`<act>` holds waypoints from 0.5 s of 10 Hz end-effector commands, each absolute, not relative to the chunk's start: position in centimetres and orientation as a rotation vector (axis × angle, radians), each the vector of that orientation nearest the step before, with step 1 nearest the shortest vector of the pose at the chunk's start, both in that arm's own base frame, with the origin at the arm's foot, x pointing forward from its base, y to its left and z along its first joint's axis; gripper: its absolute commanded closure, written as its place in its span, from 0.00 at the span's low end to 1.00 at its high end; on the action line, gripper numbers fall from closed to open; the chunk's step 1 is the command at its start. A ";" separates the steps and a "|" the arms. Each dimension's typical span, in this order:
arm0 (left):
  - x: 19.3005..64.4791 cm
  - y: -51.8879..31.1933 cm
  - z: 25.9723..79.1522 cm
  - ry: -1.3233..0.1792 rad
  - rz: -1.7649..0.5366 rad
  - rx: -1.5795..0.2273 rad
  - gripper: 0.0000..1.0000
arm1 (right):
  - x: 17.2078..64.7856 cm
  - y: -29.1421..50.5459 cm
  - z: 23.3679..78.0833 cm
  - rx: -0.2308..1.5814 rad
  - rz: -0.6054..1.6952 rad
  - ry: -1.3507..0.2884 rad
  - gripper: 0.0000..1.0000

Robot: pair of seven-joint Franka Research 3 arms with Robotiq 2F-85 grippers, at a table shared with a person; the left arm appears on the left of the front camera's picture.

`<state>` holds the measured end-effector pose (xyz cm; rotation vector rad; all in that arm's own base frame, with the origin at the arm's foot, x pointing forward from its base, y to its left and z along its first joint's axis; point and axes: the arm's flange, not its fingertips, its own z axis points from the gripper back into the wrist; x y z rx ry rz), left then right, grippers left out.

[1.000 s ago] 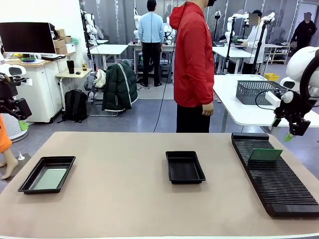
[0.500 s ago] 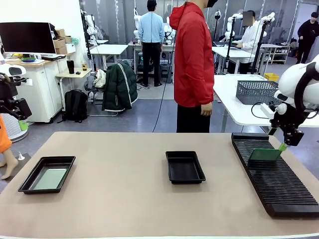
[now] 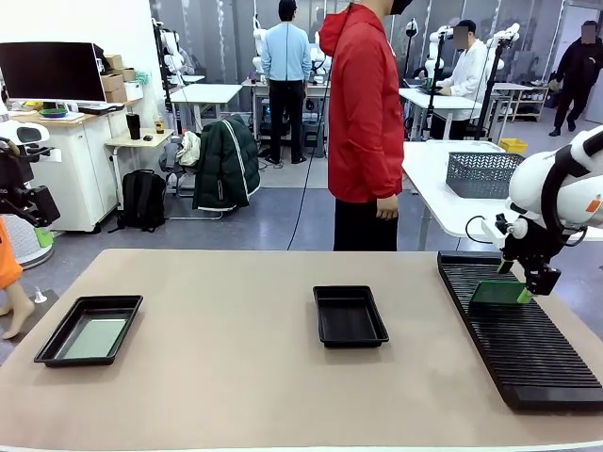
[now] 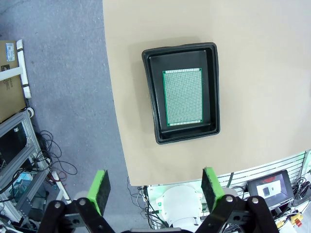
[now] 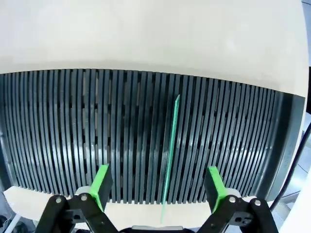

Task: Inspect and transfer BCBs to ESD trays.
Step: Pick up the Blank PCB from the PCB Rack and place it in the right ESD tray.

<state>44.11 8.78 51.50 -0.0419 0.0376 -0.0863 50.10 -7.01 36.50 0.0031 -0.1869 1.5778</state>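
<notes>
So the right gripper (image 5: 158, 183) was wide open over the BCB (image 5: 171, 141), which stood on edge in a slot of the black rack (image 5: 73, 121), probably lined up to pinch its thin green faces. Left gripper (image 4: 154, 187) hung open high over an ESD tray (image 4: 150, 97) where another board (image 4: 182, 97), green and dotted, lay flat.

Green BCBs (image 4: 182, 97), black trays (image 3: 350, 316), black ribbed rack (image 3: 528, 350)

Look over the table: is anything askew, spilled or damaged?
Nothing stands out. One BCB lies flat in the left ESD tray; a second BCB stands in a slot of the black rack, beneath the open right hand.
</notes>
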 end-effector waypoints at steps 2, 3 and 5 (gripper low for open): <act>44.0 8.7 51.4 0.033 -0.087 -0.042 0.00 | 50.3 -7.1 34.8 -0.033 1.567 -0.214 0.00; 44.0 8.7 51.4 0.033 -0.087 -0.042 0.00 | 50.5 -7.1 34.5 -0.028 1.568 -0.214 0.00; 44.0 8.7 51.4 0.033 -0.087 -0.042 0.00 | 50.7 -7.1 33.8 -0.032 1.557 -0.223 0.00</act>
